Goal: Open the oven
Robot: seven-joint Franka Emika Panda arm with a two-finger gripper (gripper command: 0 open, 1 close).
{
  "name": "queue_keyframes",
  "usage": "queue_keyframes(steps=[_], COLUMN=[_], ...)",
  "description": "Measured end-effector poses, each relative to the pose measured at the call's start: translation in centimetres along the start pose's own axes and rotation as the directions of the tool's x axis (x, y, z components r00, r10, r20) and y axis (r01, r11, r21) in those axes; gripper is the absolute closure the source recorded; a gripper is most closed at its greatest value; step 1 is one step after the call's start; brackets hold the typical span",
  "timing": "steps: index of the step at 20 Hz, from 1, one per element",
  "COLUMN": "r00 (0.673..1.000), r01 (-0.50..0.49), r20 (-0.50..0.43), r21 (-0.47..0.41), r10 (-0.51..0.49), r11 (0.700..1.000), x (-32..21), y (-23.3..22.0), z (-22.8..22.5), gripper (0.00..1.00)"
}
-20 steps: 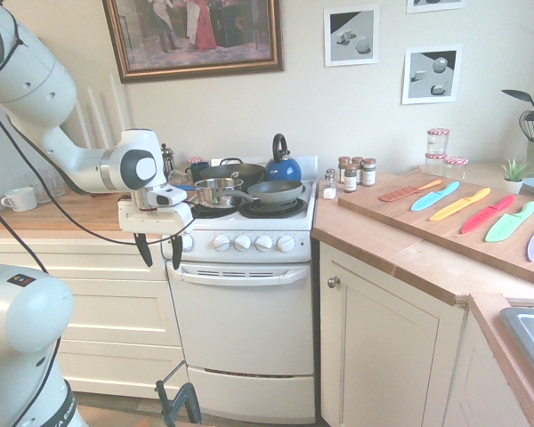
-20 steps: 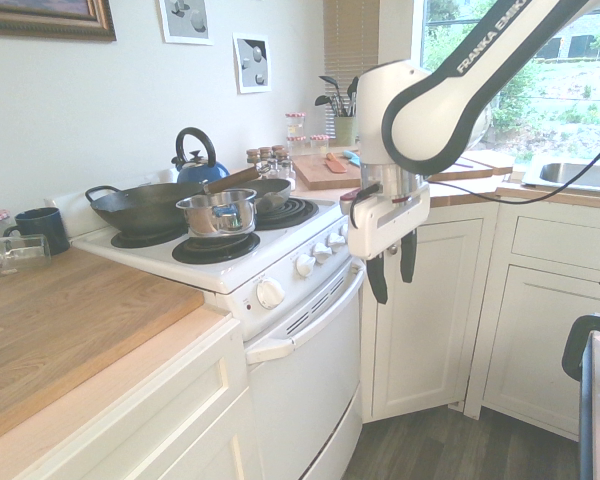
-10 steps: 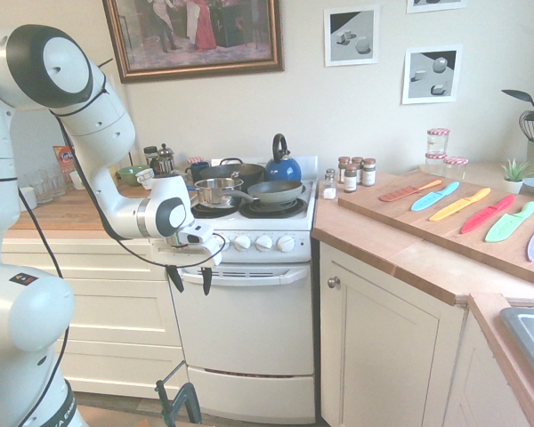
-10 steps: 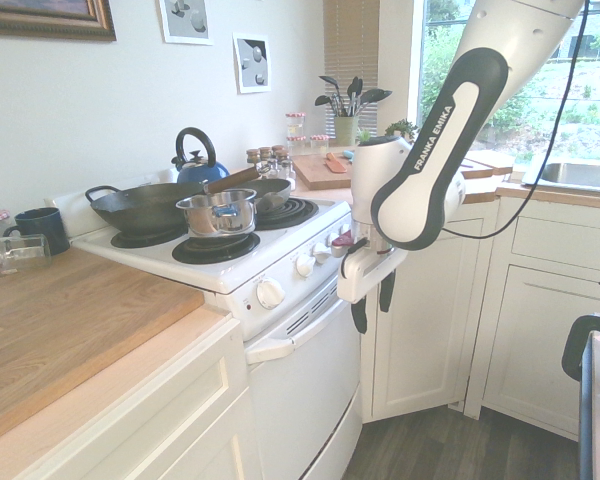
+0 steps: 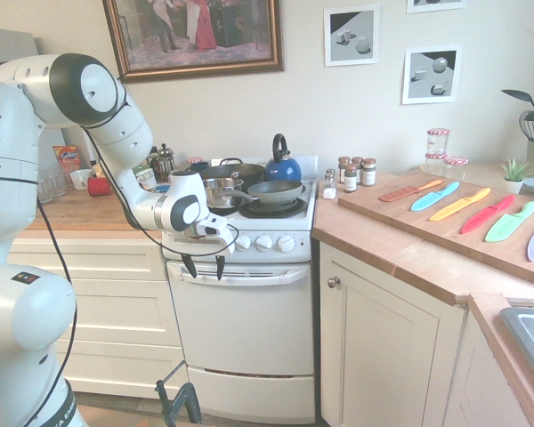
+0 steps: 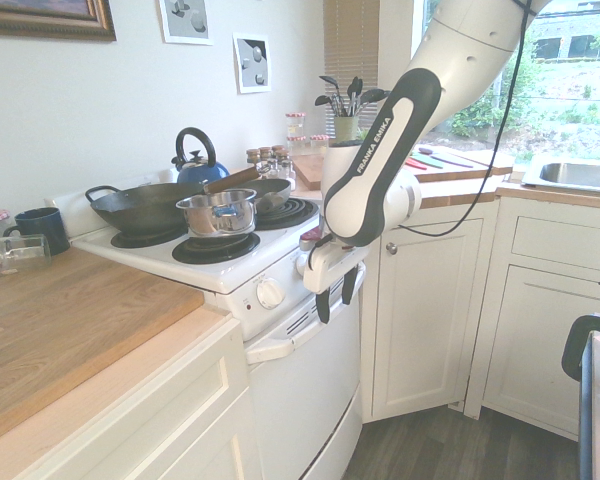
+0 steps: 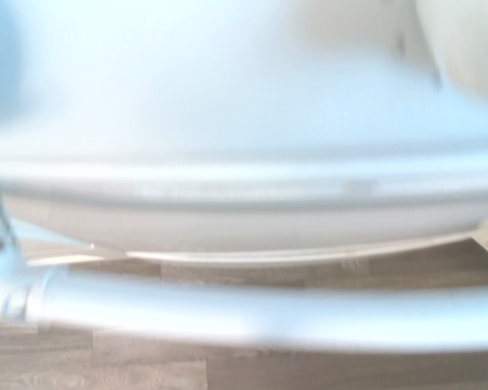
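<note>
The oven (image 5: 245,338) is a narrow white cooker with a row of white knobs (image 5: 263,242), a slotted vent strip and a plain door that stands closed. Its handle bar (image 5: 249,277) runs across the door's top. My gripper (image 5: 204,265) hangs open, fingers pointing down, just in front of the handle's left end below the knob panel. From the other side, the gripper (image 6: 335,295) sits close to the oven front (image 6: 305,390) near the handle (image 6: 300,335). The wrist view is blurred and shows the white handle bar (image 7: 252,313) and door edge above a wooden floor.
On the white hob stand a steel pot (image 5: 216,190), a dark wok (image 5: 240,172), a frying pan (image 5: 276,190) and a blue kettle (image 5: 283,165). A cream cabinet door (image 5: 383,347) with a small knob is right of the oven. Wooden counters flank it; coloured knives (image 5: 463,206) lie on a board.
The arm has swung from left of the oven towards it and lowered. The gripper moved right, from beside the knob panel to in front of the door handle's left end.
</note>
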State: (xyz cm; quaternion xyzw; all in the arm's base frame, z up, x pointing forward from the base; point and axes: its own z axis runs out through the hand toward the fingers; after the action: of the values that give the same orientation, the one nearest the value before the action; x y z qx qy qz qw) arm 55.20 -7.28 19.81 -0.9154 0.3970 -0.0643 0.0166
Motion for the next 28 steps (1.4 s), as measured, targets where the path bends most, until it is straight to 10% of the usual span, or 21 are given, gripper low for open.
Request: queue_keyframes(steps=[19,28], r00=[0.994,0.989], r01=[0.112,0.112], r20=[-0.015,0.094], r21=[0.092,0.029], r10=[-0.111,-0.114], r11=[0.989,0.993], x=[2.1,-5.4], y=[-1.1,11.9], z=[5.3,10.3], gripper=[0.0,0.0])
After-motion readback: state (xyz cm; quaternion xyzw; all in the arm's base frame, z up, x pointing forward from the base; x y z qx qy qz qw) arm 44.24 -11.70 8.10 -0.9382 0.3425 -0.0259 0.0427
